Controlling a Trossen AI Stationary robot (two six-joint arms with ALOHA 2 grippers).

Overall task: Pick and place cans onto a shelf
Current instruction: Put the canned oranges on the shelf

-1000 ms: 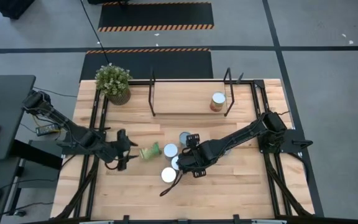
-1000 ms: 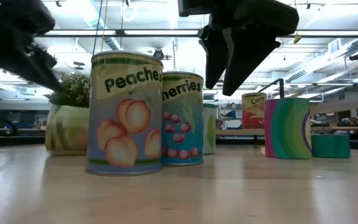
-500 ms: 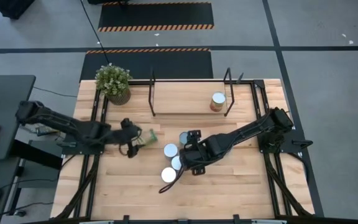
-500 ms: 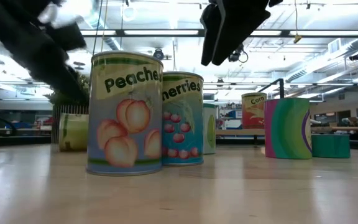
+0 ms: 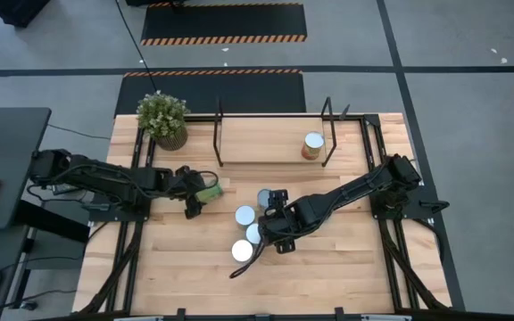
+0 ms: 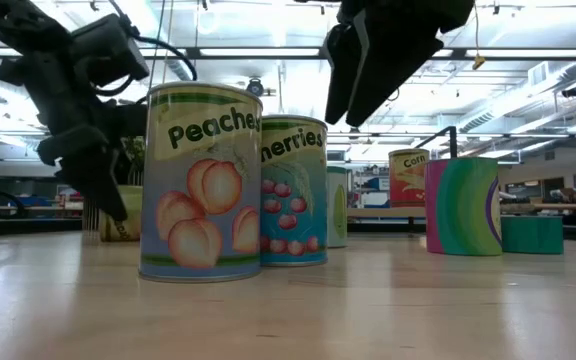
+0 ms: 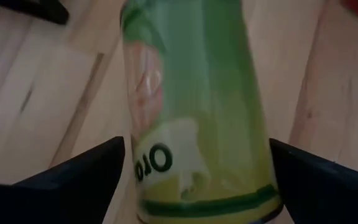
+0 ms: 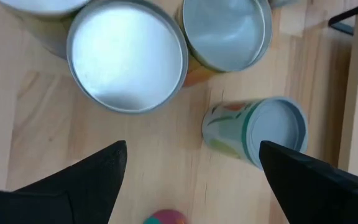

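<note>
My left gripper (image 5: 196, 194) reaches in from the table's left and is shut on a green can (image 5: 209, 189) that lies on its side; the can fills the left wrist view (image 7: 197, 93). My right gripper (image 5: 273, 227) hangs open and empty above a cluster of upright cans (image 5: 244, 215) (image 5: 255, 233) (image 5: 242, 251) (image 5: 265, 197) at mid-table. Their silver tops show in the right wrist view (image 8: 126, 59). One can (image 5: 312, 144) stands on the shelf (image 5: 266, 147) at its right end. My left gripper pinches the green can's curved sides (image 7: 143, 155) between its two fingers. The fingers come steeply down from the table's left on either side of the can. The can lies on its side, one rim (image 7: 210, 205) toward the wrist. Whether it is clear of the table, I cannot tell.
A potted plant (image 5: 163, 118) stands at the far left corner beside the shelf's left black frame (image 5: 219, 134). In the low view a Peaches can (image 6: 200, 180) and a Cherries can (image 6: 293, 190) stand nearest, with a striped can (image 6: 463, 220) to their right.
My left gripper has gone toward the table's right edge to the green can, then toward the far edge with it. The can has moved toward the shelf, still on its side. My right gripper has risen a little above the cluster of cans.
</note>
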